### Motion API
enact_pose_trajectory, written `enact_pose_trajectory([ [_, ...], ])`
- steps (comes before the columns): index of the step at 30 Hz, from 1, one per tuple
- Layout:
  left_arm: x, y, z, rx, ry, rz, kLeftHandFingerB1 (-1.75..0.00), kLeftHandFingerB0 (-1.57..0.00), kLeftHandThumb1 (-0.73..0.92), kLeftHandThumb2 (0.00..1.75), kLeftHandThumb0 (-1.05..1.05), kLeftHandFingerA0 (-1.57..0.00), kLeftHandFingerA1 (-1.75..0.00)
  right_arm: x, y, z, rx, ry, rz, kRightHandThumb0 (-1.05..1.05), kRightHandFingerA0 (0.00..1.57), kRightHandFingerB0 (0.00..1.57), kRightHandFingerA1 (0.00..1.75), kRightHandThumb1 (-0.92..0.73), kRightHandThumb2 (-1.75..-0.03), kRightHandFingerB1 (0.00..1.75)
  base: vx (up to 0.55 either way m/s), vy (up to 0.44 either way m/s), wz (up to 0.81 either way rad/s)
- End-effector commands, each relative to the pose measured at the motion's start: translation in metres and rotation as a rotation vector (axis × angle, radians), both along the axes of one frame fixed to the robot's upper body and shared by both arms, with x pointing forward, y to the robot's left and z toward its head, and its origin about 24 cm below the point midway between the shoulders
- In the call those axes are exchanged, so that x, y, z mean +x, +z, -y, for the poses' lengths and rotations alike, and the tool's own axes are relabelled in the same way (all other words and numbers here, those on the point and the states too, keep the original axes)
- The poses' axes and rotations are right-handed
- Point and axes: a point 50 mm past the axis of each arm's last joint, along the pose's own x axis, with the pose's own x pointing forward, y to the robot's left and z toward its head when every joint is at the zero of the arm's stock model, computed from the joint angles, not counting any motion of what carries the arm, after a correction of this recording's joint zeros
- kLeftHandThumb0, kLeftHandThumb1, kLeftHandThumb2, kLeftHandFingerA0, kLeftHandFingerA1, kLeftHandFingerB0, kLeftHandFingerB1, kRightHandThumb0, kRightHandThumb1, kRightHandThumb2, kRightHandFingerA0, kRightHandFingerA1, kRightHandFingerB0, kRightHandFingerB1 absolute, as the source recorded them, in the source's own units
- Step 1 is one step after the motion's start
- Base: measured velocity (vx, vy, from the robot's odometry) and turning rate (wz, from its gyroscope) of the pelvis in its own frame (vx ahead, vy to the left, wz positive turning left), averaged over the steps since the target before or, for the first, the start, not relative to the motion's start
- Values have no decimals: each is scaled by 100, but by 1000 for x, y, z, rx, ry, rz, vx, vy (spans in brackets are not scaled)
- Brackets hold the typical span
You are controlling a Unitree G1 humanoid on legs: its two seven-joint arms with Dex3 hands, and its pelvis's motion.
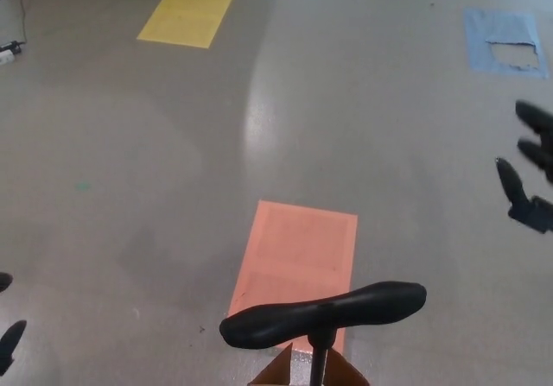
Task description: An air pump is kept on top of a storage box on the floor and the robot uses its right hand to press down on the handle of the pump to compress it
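The pump handle (324, 313) is a black, elongated bar at the bottom centre of the head view, lying roughly crosswise with its right end slightly higher in the picture than its left. It sits on a dark vertical shaft (319, 364) that runs down out of the lower edge. Beneath the shaft, a small brown part of the storage box (275, 375) shows at the bottom edge. Nothing touches the handle.

The right hand (529, 170) is at the right edge, well apart from the handle and above it in the picture. Its fingers (510, 180) are spread and released; it grasps nothing. Of the left hand (9, 334) only two dark fingertips show at the lower left edge, so it cannot be told whether it is released or clenched.

The grey floor (155, 170) carries three coloured patches: an orange rectangle (298, 252) just behind the handle, a yellow rectangle (187, 15) at the upper left, and a torn blue patch (505, 42) at the upper right. A cable (10, 47) lies at the upper left edge.
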Motion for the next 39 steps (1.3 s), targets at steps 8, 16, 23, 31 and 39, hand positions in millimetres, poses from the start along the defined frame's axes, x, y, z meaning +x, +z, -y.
enact_pose_trajectory([
  [8,35,46,3,37,-140,125,-47,0,57,109,-34,0,-48,-131,271,-118,-397,823,830,-88,8,7,29,-77,-112,19,0,0,0],
  [16,34,45,0,29,-127,96,-34,-1,67,97,-69,-5,-42,-139,263,-148,-524,959,758,-88,6,5,24,-82,-116,15,0,0,0],
  [23,32,40,-3,1,-93,72,-33,-7,67,98,-68,-2,-41,-141,249,-173,-576,1043,745,-89,21,1,49,-82,-115,21,0,0,0],
  [31,26,46,0,-4,-193,146,-35,-41,78,63,-49,-50,-39,-145,224,-198,-666,1221,570,-91,0,0,12,-86,-118,11,0,0,0],
  [39,23,38,-5,63,-127,101,-34,-41,76,63,-49,-51,-40,-146,218,-201,-681,1231,530,-92,0,0,11,-87,-119,11,0,0,0],
])
